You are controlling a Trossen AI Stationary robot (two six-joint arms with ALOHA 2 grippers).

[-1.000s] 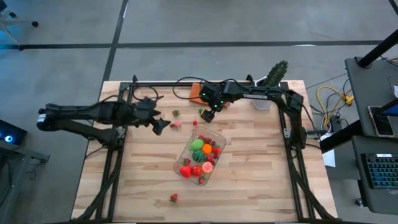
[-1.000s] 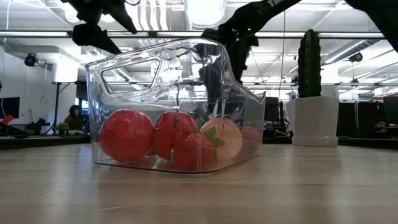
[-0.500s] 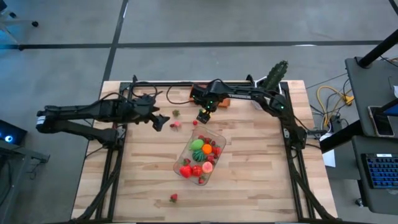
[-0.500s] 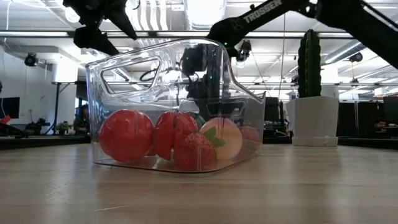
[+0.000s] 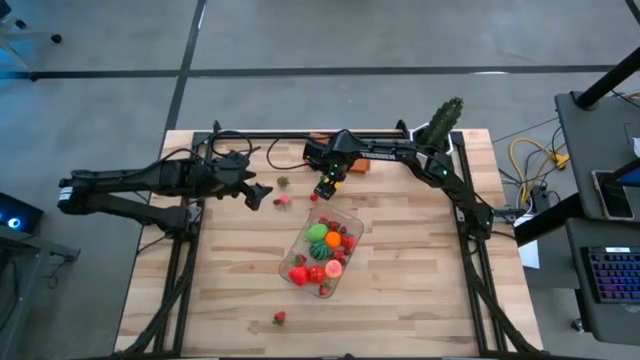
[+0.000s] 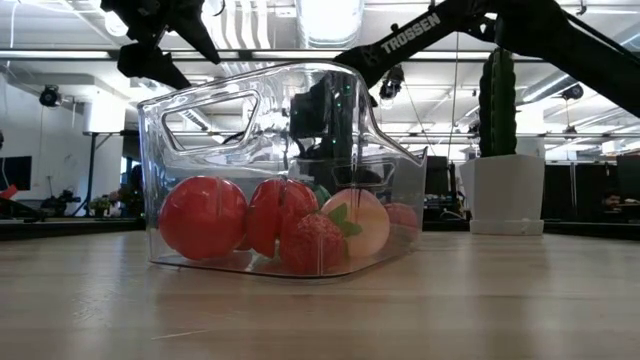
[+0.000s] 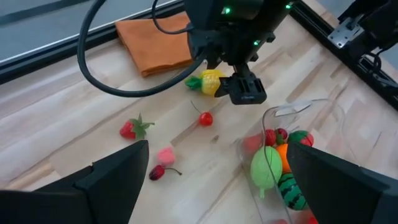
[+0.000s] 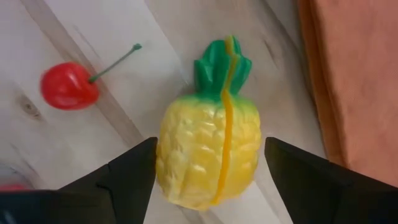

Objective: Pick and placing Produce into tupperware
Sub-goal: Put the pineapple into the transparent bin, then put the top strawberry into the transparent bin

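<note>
A yellow toy pineapple with a green crown lies on its side on the wood. My right gripper points down over it, open, one finger on each side of its body. Seen from above, this gripper is just beyond the far end of the tupperware, which holds several pieces of produce. Loose produce lies nearby: a cherry, a strawberry, a pink piece. My left gripper hangs open above the table, left of them.
An orange cloth lies at the far edge beside the pineapple. A green cactus in a white pot stands at the far right. One strawberry lies alone near the front edge. Bare wood spreads left and right of the tupperware.
My right gripper has come down and a little toward the table's left, tipping until it points down over the pineapple. Its fingers have stayed apart.
</note>
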